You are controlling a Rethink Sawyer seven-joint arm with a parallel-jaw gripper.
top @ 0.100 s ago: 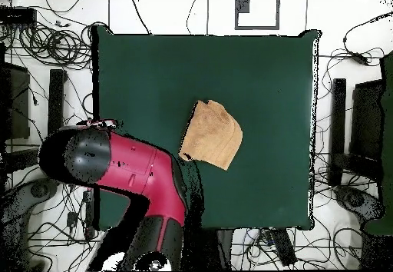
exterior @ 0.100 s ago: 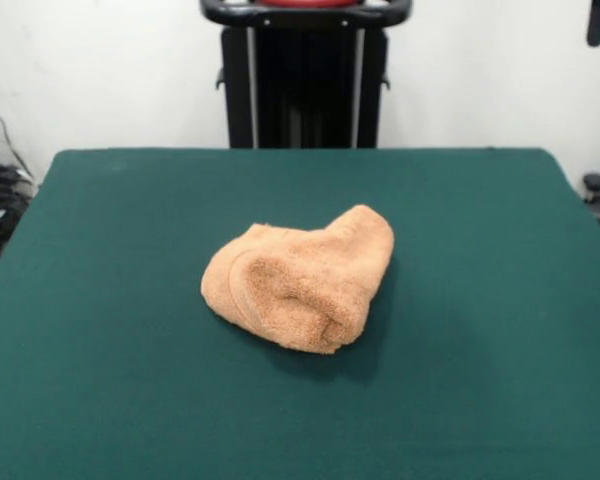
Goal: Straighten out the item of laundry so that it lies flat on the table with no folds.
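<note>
The item of laundry (exterior @ 0.100 s ago: 300, 280) is a peach terry towel bunched into a thick, folded lump near the middle of the green table (exterior @ 0.100 s ago: 100, 300). From above, the towel (top @ 0.100 s ago: 213, 134) looks like a crumpled wedge, with one layer doubled over another, slightly right of the centre of the table (top @ 0.100 s ago: 153, 77). The red and black arm (top @ 0.100 s ago: 130, 169) is drawn back over the table's lower left corner in the overhead view, apart from the towel. Its gripper just shows at the top right of the front view.
Green cloth surrounds the towel on every side. Off the table, tangled cables (top @ 0.100 s ago: 54, 46) and dark boxes (top @ 0.100 s ago: 338, 123) line the floor on both sides in the overhead view. More cables (exterior @ 0.100 s ago: 0, 190) lie at the left of the front view.
</note>
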